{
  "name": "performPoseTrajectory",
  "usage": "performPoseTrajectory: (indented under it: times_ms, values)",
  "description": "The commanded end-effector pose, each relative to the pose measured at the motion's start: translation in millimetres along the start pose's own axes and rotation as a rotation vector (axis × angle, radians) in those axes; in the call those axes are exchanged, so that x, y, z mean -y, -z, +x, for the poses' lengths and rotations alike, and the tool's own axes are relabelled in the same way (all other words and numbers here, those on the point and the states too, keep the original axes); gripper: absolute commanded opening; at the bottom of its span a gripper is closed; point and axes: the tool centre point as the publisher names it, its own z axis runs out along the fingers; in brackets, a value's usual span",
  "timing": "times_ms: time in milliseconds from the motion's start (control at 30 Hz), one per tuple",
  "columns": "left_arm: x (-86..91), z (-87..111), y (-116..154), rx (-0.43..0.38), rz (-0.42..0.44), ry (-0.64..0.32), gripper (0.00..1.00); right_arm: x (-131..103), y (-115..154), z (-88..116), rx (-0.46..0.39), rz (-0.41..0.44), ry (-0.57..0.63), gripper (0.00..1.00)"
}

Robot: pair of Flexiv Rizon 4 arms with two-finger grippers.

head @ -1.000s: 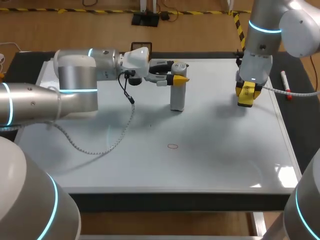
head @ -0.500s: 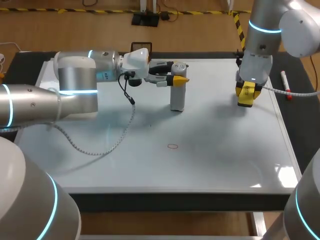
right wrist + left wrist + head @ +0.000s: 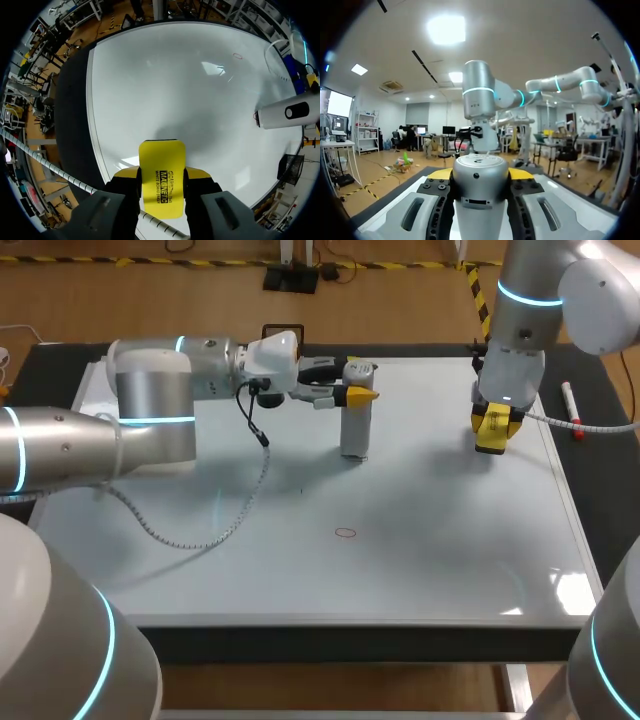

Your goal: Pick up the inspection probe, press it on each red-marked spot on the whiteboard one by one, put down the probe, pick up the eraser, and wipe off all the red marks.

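Left gripper (image 3: 358,392): clamped on upright grey cylindrical probe (image 3: 355,430), by the whiteboard (image 3: 450,540) far edge.
Red ring mark (image 3: 345,532): nearward of probe.
Right gripper (image 3: 490,428): clamps yellow eraser (image 3: 161,155).

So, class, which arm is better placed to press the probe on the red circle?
Left, probably: the left gripper holds the probe upright near the red circle; the right gripper holds the eraser.

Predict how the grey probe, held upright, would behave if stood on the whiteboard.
Tall and narrow, the probe would probably tip easily. Its round body looks likely to roll once down. The smooth casing seems rigid, perhaps slippery in the left claw.
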Motion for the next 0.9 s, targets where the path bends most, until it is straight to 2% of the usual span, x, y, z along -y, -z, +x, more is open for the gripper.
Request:
performPoseTrajectory:
  times_ms: [33,200,500,900]
  values:
    - [15.9,0.6,4.7,0.006,-0.008,-0.007,0.00,0.7,0.5,0.4,-0.003,0.001,0.002,0.00]
    - [27.6,-3.5,11.8,0.002,-0.004,-0.008,0.00,0.7,0.5,0.4,-0.003,0.001,0.002,0.00]
    - [49.6,-6.2,40.6,0.030,-0.013,-0.025,0.00,0.7,0.5,0.4,-0.003,0.001,0.002,0.00]
    - [58.7,-4.9,97.1,0.098,-0.023,-0.009,0.00,0.7,0.5,0.4,-0.003,0.001,0.002,0.00]
